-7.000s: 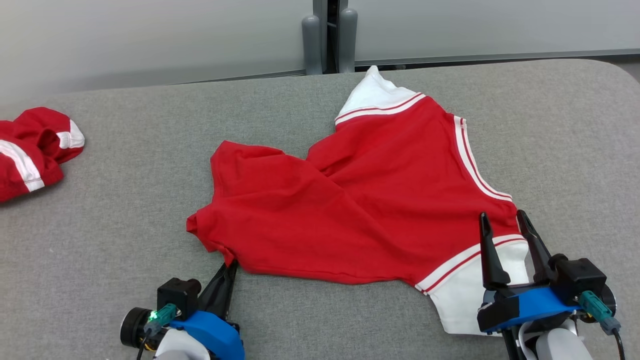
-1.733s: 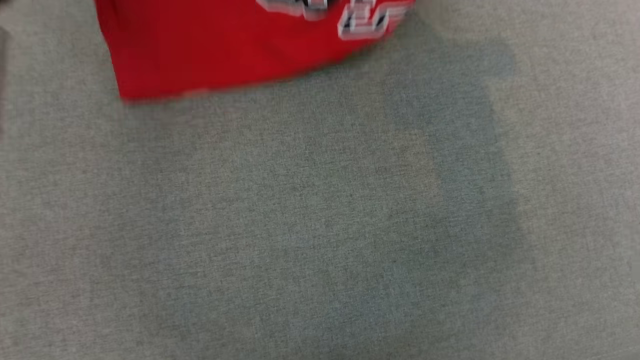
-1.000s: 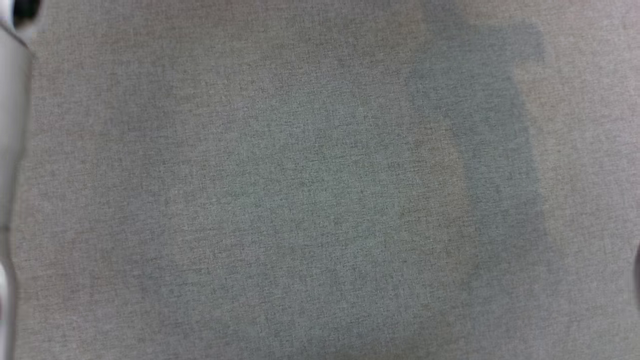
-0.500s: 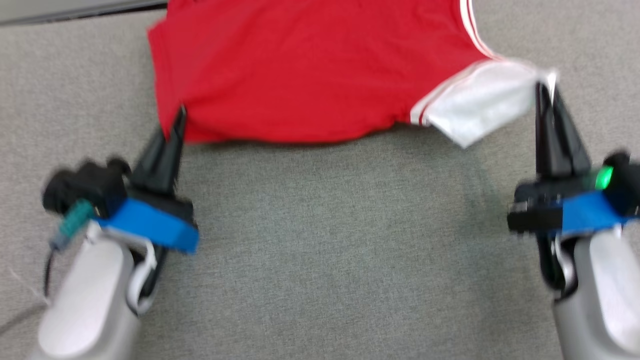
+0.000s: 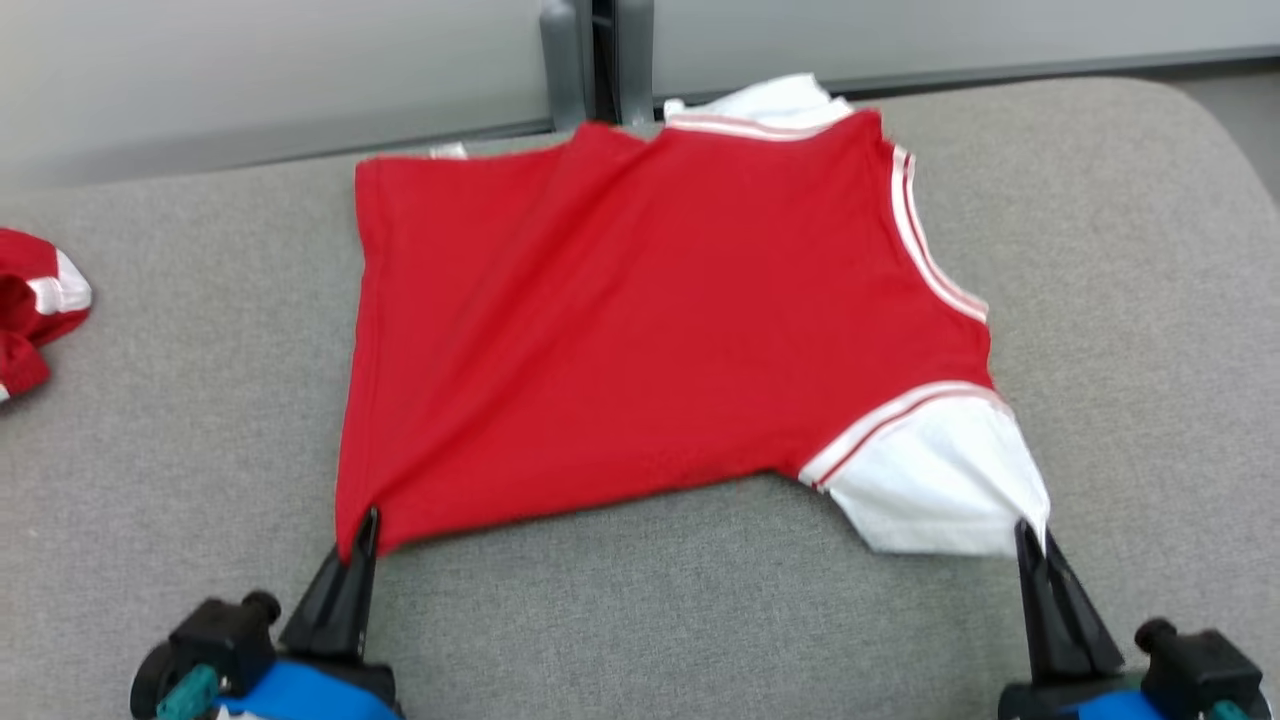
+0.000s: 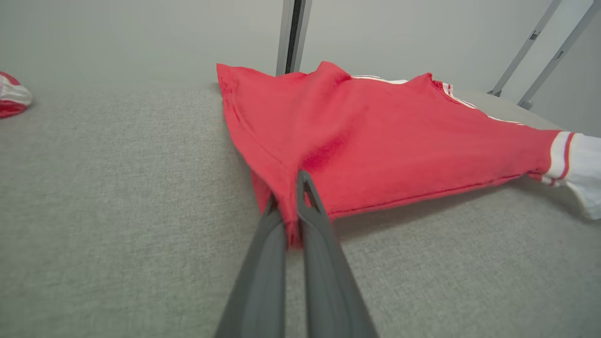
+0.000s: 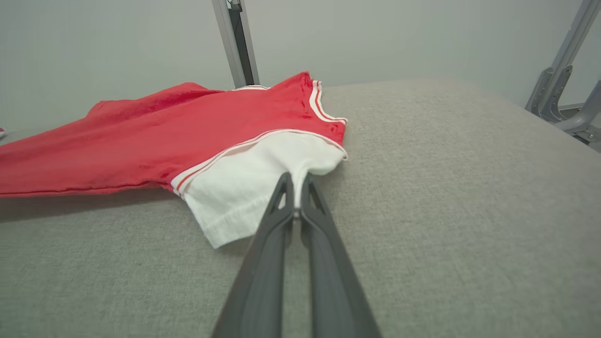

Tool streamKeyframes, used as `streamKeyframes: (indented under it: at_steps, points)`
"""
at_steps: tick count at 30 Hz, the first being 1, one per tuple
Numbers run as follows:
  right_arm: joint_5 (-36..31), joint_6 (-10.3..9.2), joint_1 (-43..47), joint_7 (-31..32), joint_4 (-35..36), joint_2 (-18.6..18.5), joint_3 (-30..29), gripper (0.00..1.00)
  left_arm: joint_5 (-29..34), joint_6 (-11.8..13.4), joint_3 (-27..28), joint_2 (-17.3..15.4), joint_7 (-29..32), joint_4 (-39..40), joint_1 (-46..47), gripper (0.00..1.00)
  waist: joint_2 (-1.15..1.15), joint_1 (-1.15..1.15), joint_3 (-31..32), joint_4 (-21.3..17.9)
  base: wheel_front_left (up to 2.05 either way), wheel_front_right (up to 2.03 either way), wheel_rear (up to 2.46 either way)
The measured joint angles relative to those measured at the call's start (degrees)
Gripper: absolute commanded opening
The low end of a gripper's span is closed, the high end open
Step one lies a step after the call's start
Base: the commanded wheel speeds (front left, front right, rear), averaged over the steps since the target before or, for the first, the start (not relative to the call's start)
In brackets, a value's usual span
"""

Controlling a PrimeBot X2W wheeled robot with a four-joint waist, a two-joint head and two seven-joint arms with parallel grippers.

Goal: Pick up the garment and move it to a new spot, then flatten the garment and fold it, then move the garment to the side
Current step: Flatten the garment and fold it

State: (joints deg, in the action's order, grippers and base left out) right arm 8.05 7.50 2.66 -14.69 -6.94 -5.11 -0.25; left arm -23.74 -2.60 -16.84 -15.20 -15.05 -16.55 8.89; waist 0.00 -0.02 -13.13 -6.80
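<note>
red fabric shirt with white striped sleeves (image 5: 650,320) now lies spread out mid grey upholstered bench (image 5: 1130,250); the twisted overlap from 7 s ago is gone. Left gripper (image 5: 367,525) jaws clenched on the near hem corner, right gripper (image 5: 1027,540) jaws clenched on the white sleeve edge. Flatten step looks nearly done, though one diagonal wrinkle is left before folding.

Even soft light, slight blur
</note>
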Motion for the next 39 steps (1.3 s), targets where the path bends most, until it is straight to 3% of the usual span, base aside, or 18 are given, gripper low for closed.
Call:
streamKeyframes:
  at_steps: [10, 18, 31, 39]
  points:
    - [0.1, 0.00, 10.2, 4.7, 7.6, 0.6, 0.5, 0.00, 0.9, 0.0, 3.2, 1.2, 0.0, 1.3, -8.7, 0.00, 0.00, 0.00, 5.0, -0.3, 0.00, 0.00, 0.00]
    - [0.7, 0.00, 11.5, 6.1, 8.8, 0.8, -0.6, 0.00, 2.2, -0.6, 3.0, 2.0, 0.0, 0.5, -9.4, 0.00, 0.00, 0.01, 4.9, 1.0, 0.00, 0.00, 0.00]
    - [-0.6, 0.00, -0.9, 4.8, 3.2, -3.6, 0.2, 0.00, 4.4, -2.2, 3.1, 3.2, 0.0, -2.7, -4.9, 0.00, 0.00, 0.03, 4.4, 1.2, 0.00, 0.00, 0.00]
    - [-1.1, 0.00, -10.1, 3.7, -4.3, -6.7, 2.2, 0.00, 5.8, -3.1, 2.6, 3.1, 0.0, -3.8, -1.0, 0.00, 0.00, 0.03, 3.4, 2.0, 0.00, 0.00, 0.00]
